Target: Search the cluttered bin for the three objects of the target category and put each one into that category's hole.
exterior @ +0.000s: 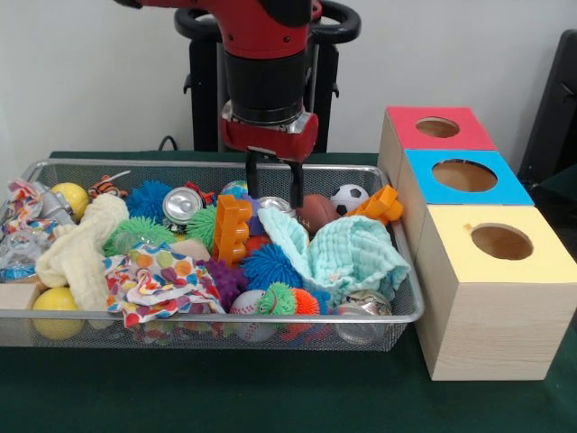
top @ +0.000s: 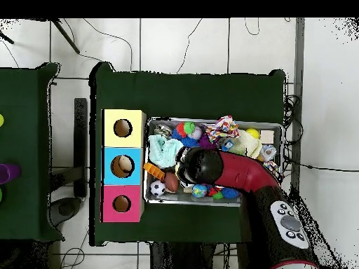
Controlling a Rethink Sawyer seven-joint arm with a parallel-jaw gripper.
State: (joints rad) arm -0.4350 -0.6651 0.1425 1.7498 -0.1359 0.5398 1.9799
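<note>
Green-clothed table (exterior: 270,397), cluttered mesh bin (exterior: 225,317), end effector (exterior: 274,200) open and empty above the toys.

Red arm (exterior: 266,36) with black cylindrical wrist and dark pincer (exterior: 274,185).

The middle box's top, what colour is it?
Blue, on the middle box; clearest in the front view.

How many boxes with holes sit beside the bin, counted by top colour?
red-topped box: 1
blue-topped box: 1
yellow-topped box: 1
Total: 3
</note>
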